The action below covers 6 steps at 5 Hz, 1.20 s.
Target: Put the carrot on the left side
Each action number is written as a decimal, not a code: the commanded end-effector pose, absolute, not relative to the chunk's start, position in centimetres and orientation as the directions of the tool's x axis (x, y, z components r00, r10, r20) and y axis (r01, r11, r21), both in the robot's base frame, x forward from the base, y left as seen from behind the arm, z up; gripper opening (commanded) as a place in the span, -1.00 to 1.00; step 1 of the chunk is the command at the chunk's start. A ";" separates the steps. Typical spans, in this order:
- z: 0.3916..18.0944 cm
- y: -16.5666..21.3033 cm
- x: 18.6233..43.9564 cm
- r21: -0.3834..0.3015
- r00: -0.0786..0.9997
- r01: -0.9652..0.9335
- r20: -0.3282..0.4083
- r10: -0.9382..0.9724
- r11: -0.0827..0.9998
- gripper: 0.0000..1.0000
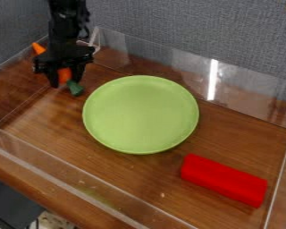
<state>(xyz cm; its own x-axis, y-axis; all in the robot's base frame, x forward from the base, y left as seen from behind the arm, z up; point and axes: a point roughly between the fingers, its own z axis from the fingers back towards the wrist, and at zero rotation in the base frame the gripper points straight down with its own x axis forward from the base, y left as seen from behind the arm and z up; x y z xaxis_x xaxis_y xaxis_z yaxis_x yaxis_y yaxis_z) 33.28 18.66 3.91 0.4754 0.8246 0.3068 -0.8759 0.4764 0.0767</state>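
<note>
The carrot is sitting between the dark fingers of the end effector, up in the far left part of the surface, just beside the left rim of the plate. Its long axis is running steeply, close to upright but leaning: the dark green stem end is pointing down and a little to the right, toward the wood near the plate's edge, and the orange body is rising up and to the left into the fingers. Whether the green tip is touching the wood or hanging just above it is too small to tell.

The end effector is pointing steeply downward, and its fingers are standing partly apart, closing on the carrot's orange body from both sides, so the carrot is being held. An orange patch is also showing higher on the arm's left side; what that is cannot be made out.

Counting the things: one carrot, one round light green plate lying flat in the middle of the surface, and one red rectangular block lying flat at the near right, well apart from the carrot and close to the plate's lower right rim without touching it. One arm is reaching down from the top left. Clear walls are standing around the wooden surface on all sides, with a grey backdrop behind them.
</note>
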 end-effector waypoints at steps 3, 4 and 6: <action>7.2 19.1 33.1 0.045 0.495 -0.858 0.338 0.800 0.511 1.00; 7.7 18.6 32.6 0.050 0.518 -0.843 0.341 0.784 0.536 1.00; 8.8 18.6 32.4 0.051 0.551 -0.819 0.352 0.757 0.572 1.00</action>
